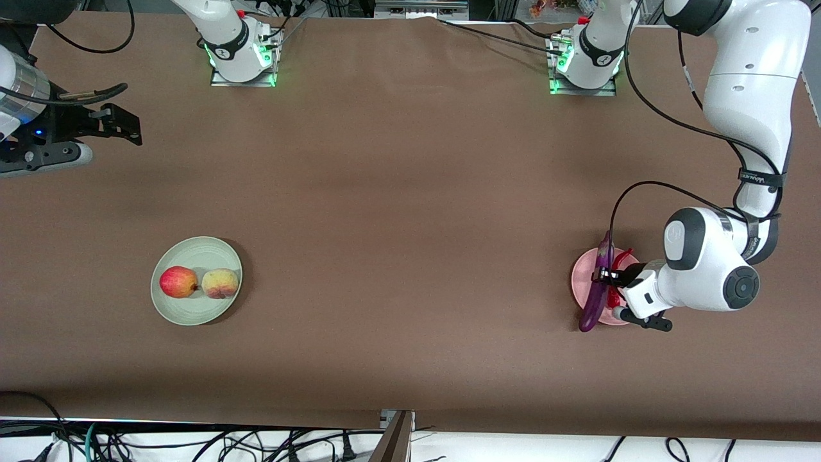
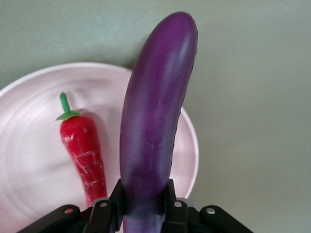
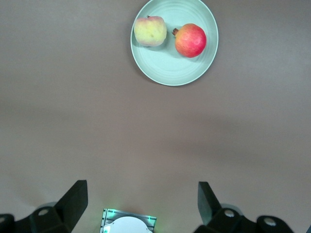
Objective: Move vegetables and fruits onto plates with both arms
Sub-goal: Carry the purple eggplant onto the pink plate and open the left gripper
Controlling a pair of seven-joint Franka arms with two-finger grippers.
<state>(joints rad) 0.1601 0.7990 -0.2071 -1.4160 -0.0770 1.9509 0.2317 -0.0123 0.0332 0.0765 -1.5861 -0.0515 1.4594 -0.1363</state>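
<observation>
My left gripper (image 1: 605, 277) is shut on the long purple eggplant (image 1: 595, 292), holding it over the pink plate (image 1: 579, 282) along the plate's edge toward the table's middle. In the left wrist view the fingers (image 2: 116, 201) clamp the eggplant (image 2: 155, 121) near its middle. The red chili pepper (image 2: 85, 150) lies on the pink plate (image 2: 34, 160) beside it and also shows in the front view (image 1: 621, 258). The red fruit (image 1: 178, 282) and the peach-like fruit (image 1: 220, 283) sit on the mint green plate (image 1: 192, 309). My right gripper (image 1: 131, 126) is open and empty, waiting high at the right arm's end of the table.
The right wrist view looks down on the green plate (image 3: 170, 73) with the red fruit (image 3: 190, 40) and the peach (image 3: 150, 31), and on the right arm's base (image 3: 129, 224). Both arm bases (image 1: 242, 48) stand along the table's back edge. Brown table between the plates.
</observation>
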